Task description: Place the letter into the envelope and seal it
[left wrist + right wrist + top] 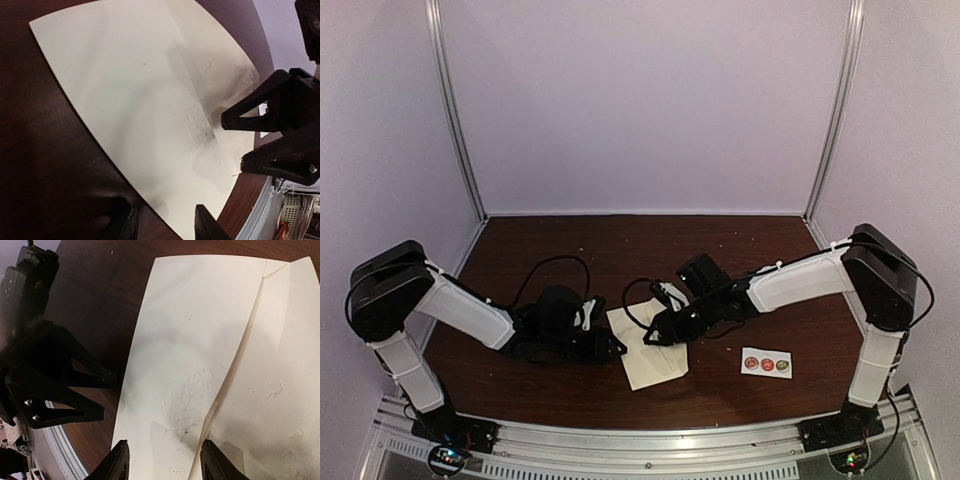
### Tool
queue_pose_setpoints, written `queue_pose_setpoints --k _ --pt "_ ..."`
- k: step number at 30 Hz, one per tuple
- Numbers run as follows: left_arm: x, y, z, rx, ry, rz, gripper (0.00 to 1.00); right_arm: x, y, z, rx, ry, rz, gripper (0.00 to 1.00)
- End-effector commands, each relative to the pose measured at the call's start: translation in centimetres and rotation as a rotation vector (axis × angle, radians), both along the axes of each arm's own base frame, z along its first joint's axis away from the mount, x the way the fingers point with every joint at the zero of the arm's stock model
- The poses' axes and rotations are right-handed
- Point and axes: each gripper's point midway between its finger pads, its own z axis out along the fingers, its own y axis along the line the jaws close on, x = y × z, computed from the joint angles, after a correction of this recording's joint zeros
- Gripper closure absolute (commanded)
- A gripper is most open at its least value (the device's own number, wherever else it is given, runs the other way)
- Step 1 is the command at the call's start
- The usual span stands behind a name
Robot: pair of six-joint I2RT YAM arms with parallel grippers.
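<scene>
1. My left end effector [162, 227]: fingers spread, nothing pinched. It sits low at the near-left edge of the cream long rectangular paper envelope [140, 100], one finger over paper, the other over bare wood.
2. My right end effector [165, 465]: fingers also spread and holding nothing, low over the envelope's middle, just beside the slanted edge of the pointed flap [280, 365].
3. The two end effectors face each other across the envelope, close but apart.
4. The envelope lies flat on the dark brown wooden tabletop [570, 250], centre-front between the arms. The flap looks folded over the body, but I can't tell if it's stuck down. No loose letter is in view, so I can't tell if it's inside.
5. Handling, my judgement: very light, thin, floppy and easily creased, and it will likely slide on the wood if pushed. Lying flat, there's no edge to pinch from above.
6. Where I'd hold: pin the body with one end effector near an end, and work the flap tip or a long edge with the other, pressing gently.
7. A small white strip of round stickers [766, 363] lies well off to the right, untouched.
</scene>
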Motion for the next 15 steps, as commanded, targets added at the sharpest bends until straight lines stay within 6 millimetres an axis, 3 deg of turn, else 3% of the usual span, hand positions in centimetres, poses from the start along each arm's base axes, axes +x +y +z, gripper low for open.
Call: queue_pose_setpoints --k 1,15 --pt "0.5 -0.2 -0.8 0.017 -0.014 -0.013 0.59 0.2 0.4 -0.8 0.016 0.018 -0.001 0.50" --pt "0.9 -1.1 -1.2 0.009 -0.015 -0.031 0.60 0.2 1.3 -1.6 0.028 0.039 0.012 0.51"
